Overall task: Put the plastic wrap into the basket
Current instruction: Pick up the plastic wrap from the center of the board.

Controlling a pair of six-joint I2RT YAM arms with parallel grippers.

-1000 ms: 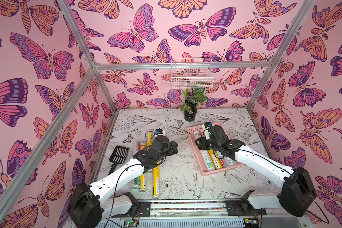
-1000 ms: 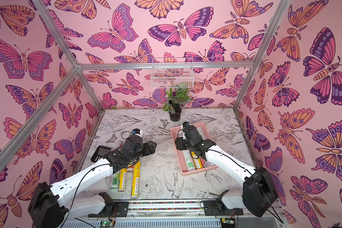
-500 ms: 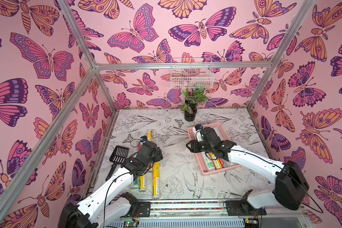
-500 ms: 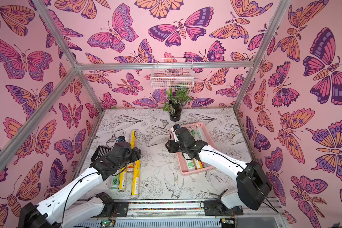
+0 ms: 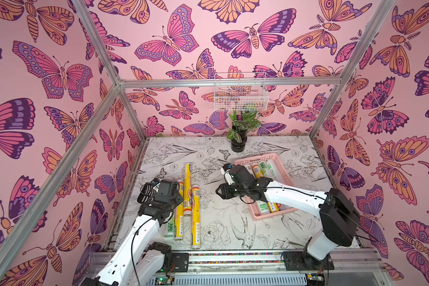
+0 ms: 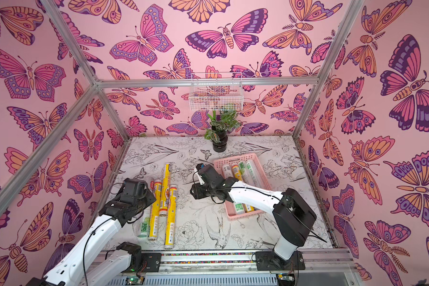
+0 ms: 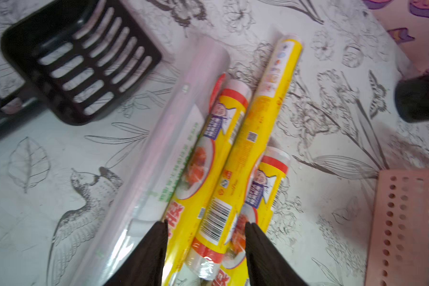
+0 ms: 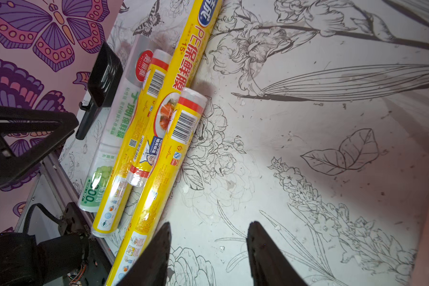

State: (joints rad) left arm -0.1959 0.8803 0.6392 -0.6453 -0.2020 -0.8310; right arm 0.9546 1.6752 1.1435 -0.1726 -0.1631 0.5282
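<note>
Several rolls of plastic wrap lie side by side at the table's left: yellow ones (image 5: 188, 188) (image 7: 265, 104) and a silvery-white one with green print (image 5: 170, 226) (image 7: 174, 138). My left gripper (image 7: 206, 230) hovers over this pile, its fingers part open above the yellow rolls. More rolls (image 5: 258, 170) lie in the pink basket (image 5: 258, 157) (image 6: 235, 156) on the right. My right gripper (image 8: 208, 230) (image 5: 219, 193) hovers over bare table between pile and basket, fingers apart, holding nothing.
A black slotted scoop (image 7: 84, 62) (image 8: 104, 74) lies just left of the rolls, by the left wall. A potted plant (image 5: 239, 138) stands at the back, with a white wire basket (image 5: 240, 96) hung on the wall above it.
My left arm drew back to the near-left part of the roll pile and its jaws narrowed above the yellow rolls. My right arm swung out of the basket leftward over the table.
</note>
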